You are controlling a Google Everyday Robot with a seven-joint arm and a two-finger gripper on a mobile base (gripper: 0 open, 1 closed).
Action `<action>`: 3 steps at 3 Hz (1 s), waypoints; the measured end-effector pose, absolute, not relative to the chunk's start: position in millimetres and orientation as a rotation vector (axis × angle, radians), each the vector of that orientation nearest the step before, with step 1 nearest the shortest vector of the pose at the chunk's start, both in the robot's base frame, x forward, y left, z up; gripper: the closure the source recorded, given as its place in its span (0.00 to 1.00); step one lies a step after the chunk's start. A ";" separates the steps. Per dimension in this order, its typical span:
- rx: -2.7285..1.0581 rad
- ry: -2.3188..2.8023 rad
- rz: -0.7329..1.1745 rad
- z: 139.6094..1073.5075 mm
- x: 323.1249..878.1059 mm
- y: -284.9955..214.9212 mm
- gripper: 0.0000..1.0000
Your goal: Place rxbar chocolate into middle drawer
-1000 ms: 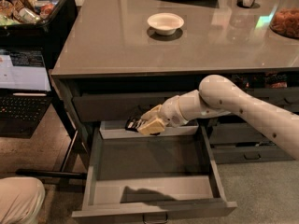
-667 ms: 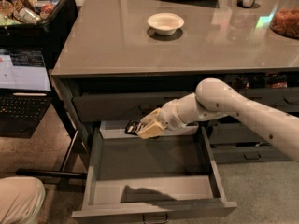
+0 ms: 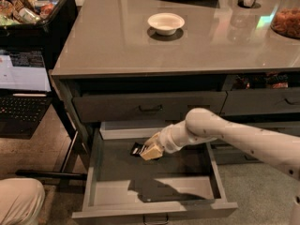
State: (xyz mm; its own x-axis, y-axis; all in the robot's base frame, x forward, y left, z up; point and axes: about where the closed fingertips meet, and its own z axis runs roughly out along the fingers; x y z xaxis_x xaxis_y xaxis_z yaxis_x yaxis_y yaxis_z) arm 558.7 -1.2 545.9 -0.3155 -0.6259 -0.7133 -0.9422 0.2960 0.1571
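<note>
Over open middle drawer [image 3: 187, 170], pincer [image 3: 151, 151] clamps rxbar chocolate [image 3: 137, 149], lengthwise along drawer's width.

We see one arm [image 3: 243, 139] in a smooth, off-white shell, thick and tube-like, with a few small dark dots along its upper stretch. It swells into a rounded, ball-like joint [image 3: 204, 123] and then narrows into a slimmer section of the same pale colour. The wrist [image 3: 169, 139] looks whiter and faintly ringed. The gripper [image 3: 151, 151], over the back of the open drawer [image 3: 187, 168], is a small, blocky piece in a tan-yellow tone, darker than the rest.
</note>
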 end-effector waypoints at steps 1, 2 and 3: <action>-1.344 2.052 0.774 480.5 563.9 -4.5 1.00; -1.332 2.052 0.809 425.2 565.5 -1.8 0.81; -1.342 2.055 0.838 389.1 563.6 0.1 0.58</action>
